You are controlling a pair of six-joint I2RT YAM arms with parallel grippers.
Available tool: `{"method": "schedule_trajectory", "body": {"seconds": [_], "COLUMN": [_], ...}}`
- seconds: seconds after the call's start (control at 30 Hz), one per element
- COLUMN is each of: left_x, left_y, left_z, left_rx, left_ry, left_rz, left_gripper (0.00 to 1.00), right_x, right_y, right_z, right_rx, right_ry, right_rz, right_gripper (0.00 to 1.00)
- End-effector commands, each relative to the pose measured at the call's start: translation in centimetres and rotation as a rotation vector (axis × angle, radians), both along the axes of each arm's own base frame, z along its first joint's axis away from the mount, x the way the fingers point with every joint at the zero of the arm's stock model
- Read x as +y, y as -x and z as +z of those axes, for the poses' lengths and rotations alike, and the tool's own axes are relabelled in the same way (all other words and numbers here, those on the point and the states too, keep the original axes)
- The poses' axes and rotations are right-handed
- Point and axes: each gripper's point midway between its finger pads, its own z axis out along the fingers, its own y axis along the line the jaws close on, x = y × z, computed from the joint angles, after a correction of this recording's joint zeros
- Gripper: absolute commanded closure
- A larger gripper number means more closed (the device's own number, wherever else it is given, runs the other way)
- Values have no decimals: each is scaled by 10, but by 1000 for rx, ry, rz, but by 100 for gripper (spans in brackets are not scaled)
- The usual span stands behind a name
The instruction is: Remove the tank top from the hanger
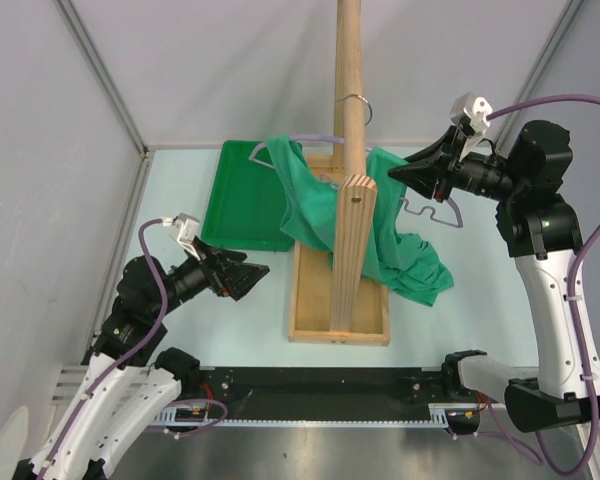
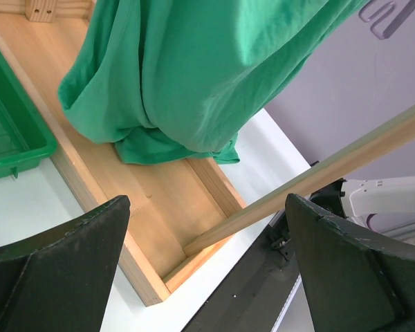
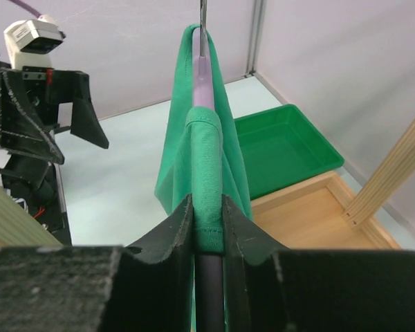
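The teal-green tank top hangs on the pale lavender hanger, whose metal hook is on the wooden pole. Its lower part bunches on the wooden base. My right gripper is shut on the tank top's right strap where it lies over the hanger arm. In the right wrist view the jaws pinch the strap with the hanger running up beyond. My left gripper is open and empty, low and left of the base. In the left wrist view its fingers frame the hanging tank top from a distance.
A wooden pole stand rises from a wooden box base. A bright green plastic tray lies left of the base, against it. Grey walls enclose the table at the back and sides. A black rail runs along the near edge.
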Motion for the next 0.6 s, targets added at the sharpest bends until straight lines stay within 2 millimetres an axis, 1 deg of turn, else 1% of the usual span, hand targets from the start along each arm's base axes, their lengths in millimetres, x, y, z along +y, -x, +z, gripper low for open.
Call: {"method": "schedule_trajectory", "body": {"seconds": [0.0,0.07,0.13,0.17,0.2,0.3,0.4,0.47,0.5,0.53,0.57], "left_x": [2,4,4,5,4,4,5,6,7,6,6], "left_y": [0,0,0,-1,-1,-1,-3,-7,-9,-13,-15], "left_z": [20,19,18,18,18,20,24,27,33,32,33], "left_rx": [-57,-55,-53,-50,-46,-47,-57,-62,-71,-58,-56], "left_ry": [10,9,11,11,11,14,12,5,10,8,10], "left_rz": [5,15,20,23,22,21,29,44,55,64,68], "left_gripper": [1,1,1,0,1,0,1,1,1,2,2], "right_x": [-7,-12,-18,-24,-30,-46,-56,-60,-62,-64,-67], "right_y": [2,3,0,1,-5,-7,-10,-12,-6,-9,-9], "right_z": [41,53,55,67,64,75,69,56,55,42,38], "right_rx": [-163,-200,-181,-228,-216,-209,-145,-96,-95,-59,-50], "right_ry": [-55,-81,-120,-148,-165,-227,-247,-242,-245,-244,-252], "right_rz": [-76,-107,-149,-188,-229,-306,-357,-388,-400,-421,-449], "right_gripper": [100,100,100,100,100,100,100,100,100,100,100]}}
